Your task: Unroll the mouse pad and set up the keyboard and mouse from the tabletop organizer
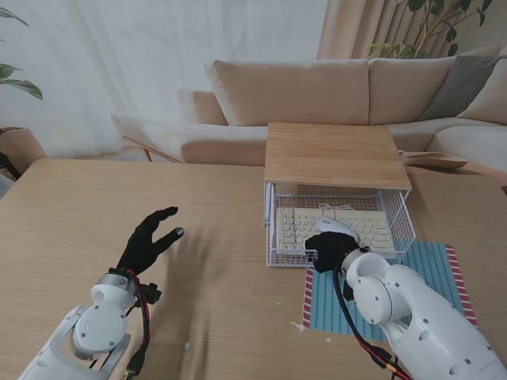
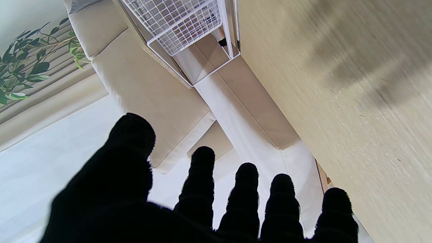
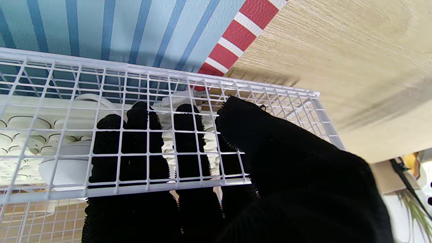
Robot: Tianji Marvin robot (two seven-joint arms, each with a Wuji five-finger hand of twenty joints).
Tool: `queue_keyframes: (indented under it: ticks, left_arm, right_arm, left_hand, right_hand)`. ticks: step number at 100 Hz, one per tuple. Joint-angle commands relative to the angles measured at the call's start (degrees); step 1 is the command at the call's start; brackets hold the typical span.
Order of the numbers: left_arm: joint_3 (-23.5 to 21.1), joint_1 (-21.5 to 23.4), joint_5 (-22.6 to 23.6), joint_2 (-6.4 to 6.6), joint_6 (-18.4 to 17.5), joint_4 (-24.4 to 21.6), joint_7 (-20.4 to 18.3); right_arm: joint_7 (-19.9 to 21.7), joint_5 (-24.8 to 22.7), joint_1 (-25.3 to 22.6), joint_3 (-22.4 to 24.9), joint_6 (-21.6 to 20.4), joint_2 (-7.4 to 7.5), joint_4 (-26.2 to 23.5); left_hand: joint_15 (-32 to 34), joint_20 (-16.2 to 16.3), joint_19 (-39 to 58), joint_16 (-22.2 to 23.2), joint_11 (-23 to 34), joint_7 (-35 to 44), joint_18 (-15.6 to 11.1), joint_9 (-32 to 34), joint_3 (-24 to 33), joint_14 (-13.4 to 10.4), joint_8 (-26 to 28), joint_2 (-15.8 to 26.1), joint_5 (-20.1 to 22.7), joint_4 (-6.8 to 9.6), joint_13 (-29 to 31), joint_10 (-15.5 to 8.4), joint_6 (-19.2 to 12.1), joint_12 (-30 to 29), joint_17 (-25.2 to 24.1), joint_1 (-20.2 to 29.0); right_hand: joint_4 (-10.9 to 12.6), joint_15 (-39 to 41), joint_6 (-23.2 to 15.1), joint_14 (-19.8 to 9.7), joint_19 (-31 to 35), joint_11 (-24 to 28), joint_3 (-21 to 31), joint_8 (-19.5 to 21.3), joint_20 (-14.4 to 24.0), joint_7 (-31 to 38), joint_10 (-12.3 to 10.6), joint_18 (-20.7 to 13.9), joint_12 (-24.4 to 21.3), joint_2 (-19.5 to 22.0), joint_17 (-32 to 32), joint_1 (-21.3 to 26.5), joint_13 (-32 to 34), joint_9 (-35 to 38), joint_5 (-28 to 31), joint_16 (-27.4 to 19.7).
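Right hand (image 1: pixel 331 250) is reaching over the near front rim of the wire organizer (image 1: pixel 402 226), fingers (image 3: pixel 140 141) inside the basket, thumb outside the mesh. They lie beside the white mouse (image 1: pixel 337 228), hooked over the basket's front mesh, but whether they actually clamp it I cannot tell (mesh and glove block the contact). The mouse sits on top of the cream keyboard (image 1: pixel 360 227), both in the basket under the organizer's wooden top (image 1: pixel 337 154); the keyboard fills most of the basket floor, so there is little side room around the fingers. The striped mouse pad (image 1: pixel 432 277) lies flat at 6 o'clock of the organizer, its far edge under the basket front and its red-white border at the left and right ends; the right forearm covers much of it. Left hand (image 1: pixel 148 241) is raised off the table (image 1: pixel 119 206) at roughly 9 o'clock of the organizer, well apart from it, fingers spread, holding nothing. Bare tabletop lies all around it, out to the table's far edge by the sofa (image 1: pixel 317 91).
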Motion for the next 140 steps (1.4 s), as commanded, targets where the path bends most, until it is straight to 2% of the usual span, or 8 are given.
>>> queue_keyframes:
  ticks: [1,58,82,102,109,115,124,140]
  left_arm:
    - [0.00,0.16,-0.07,-0.26,0.10,-0.22,-0.64]
    - [-0.07,0.23,-0.08,-0.27,0.20,-0.34,-0.60]
    - [-0.06,0.26,-0.05,-0.27,0.17,-0.40,-0.59]
    - [-0.07,0.24,-0.10,-0.29,0.17,-0.34,-0.54]
    - [-0.04,0.24,-0.08,-0.27,0.17,-0.33,-0.58]
    - [-0.02,0.23,-0.08,-0.26,0.15,-0.33,-0.61]
    - [-0.04,0.25,-0.06,-0.26,0.09,-0.34,-0.61]
    - [-0.08,0.21,-0.09,-0.28,0.12,-0.32,-0.54]
  right_arm:
    - [4.49,0.85,-3.56,-1.38,-0.25,-0.07,0.36]
    - [9.42,2.89,-6.39,0.33,3.32,0.42,-4.45]
    - [5.21,2.78,-7.07,0.74,2.48,-0.20,-3.95]
    - [2.27,1.59,-8.27,2.37,-1.26,-0.54,-4.22]
    - [1.24,1.21,-8.90,3.43,-3.03,-0.65,-4.63]
    - [0.33,1.00,-9.38,4.29,-4.20,-0.77,-5.06]
    - [-0.59,0.74,-10.20,5.69,-5.92,-0.90,-6.10]
    - [-1.24,0.00,-11.94,8.24,-8.34,-1.03,-9.01]
  left_hand:
    - [-0.98,0.95,-1.27,0.94,-0.05,0.13,-0.26,-1.27,0.55,-0.60,0.08,0.30,-0.32,1.63,-2.17,-2.28,-0.46,-0.13,-0.40,-0.53]
    - [-0.99,0.95,-1.28,0.91,-0.05,0.10,-0.30,-1.25,0.71,-0.64,0.07,0.46,-0.20,1.56,-2.14,-2.31,-0.45,-0.13,-0.40,-0.57]
    - [-1.03,0.94,-1.29,0.89,-0.07,0.09,-0.31,-1.24,0.70,-0.60,0.07,0.46,-0.20,1.54,-2.17,-2.25,-0.43,-0.14,-0.42,-0.58]
    - [-1.04,0.94,-1.30,0.90,-0.09,0.08,-0.33,-1.25,0.69,-0.60,0.07,0.41,-0.14,1.55,-2.17,-2.26,-0.45,-0.15,-0.46,-0.55]
    - [-1.03,0.94,-1.30,0.91,-0.06,0.07,-0.32,-1.24,0.70,-0.60,0.06,0.43,-0.20,1.55,-2.18,-2.27,-0.43,-0.14,-0.45,-0.57]
    - [-1.03,0.94,-1.29,0.90,-0.07,0.05,-0.31,-1.26,0.67,-0.61,0.06,0.47,-0.24,1.54,-2.18,-2.30,-0.47,-0.14,-0.44,-0.64]
    - [-1.01,0.95,-1.29,0.92,-0.07,0.06,-0.28,-1.25,0.67,-0.61,0.07,0.41,-0.24,1.54,-2.16,-2.23,-0.47,-0.14,-0.43,-0.64]
    - [-1.03,0.95,-1.29,0.91,-0.05,0.08,-0.35,-1.25,0.67,-0.61,0.08,0.47,-0.27,1.54,-2.20,-2.29,-0.52,-0.13,-0.45,-0.69]
  right_hand:
    - [-1.62,9.18,-5.10,-5.87,9.92,7.26,1.90,2.79,2.13,9.95,1.71,-0.33,2.99,-1.70,9.42,2.21,20.06,9.39,8.91,0.32]
    - [-1.46,11.27,-3.88,-6.14,11.62,8.41,1.24,4.34,3.44,9.64,3.20,1.13,5.49,0.07,12.41,2.66,21.82,9.50,8.02,1.66]
    - [-1.21,11.36,-5.20,-5.92,11.31,8.27,0.32,4.94,3.85,8.91,2.06,-0.15,5.56,1.06,9.72,2.60,19.69,8.30,7.19,2.00]
    - [-0.69,6.21,-3.17,-5.72,7.16,6.18,-0.53,1.84,3.40,3.21,-0.15,-2.92,3.81,0.00,0.01,-1.50,8.93,-2.30,-1.84,0.37]
    - [0.03,4.47,-2.42,-5.81,5.65,6.58,0.39,5.39,3.82,-2.95,-1.05,-3.36,2.71,0.54,-3.44,-4.11,4.69,-6.83,-3.03,-0.36]
    - [1.25,3.14,-2.02,-5.76,4.71,6.58,0.81,6.27,3.77,-5.78,-1.66,-3.82,3.04,1.13,-5.98,-6.08,1.46,-10.25,-4.18,-0.85]
    - [5.55,1.49,-1.40,-5.87,3.76,6.45,1.66,11.52,4.08,-11.03,-1.97,-4.74,3.33,1.91,-8.90,-9.34,-2.53,-14.22,-5.40,-1.71]
    - [5.82,-0.78,-1.71,-6.10,1.87,5.24,0.52,11.90,3.75,-12.91,-2.53,-5.95,2.98,2.08,-13.56,-11.30,-8.40,-20.06,-9.62,-2.26]
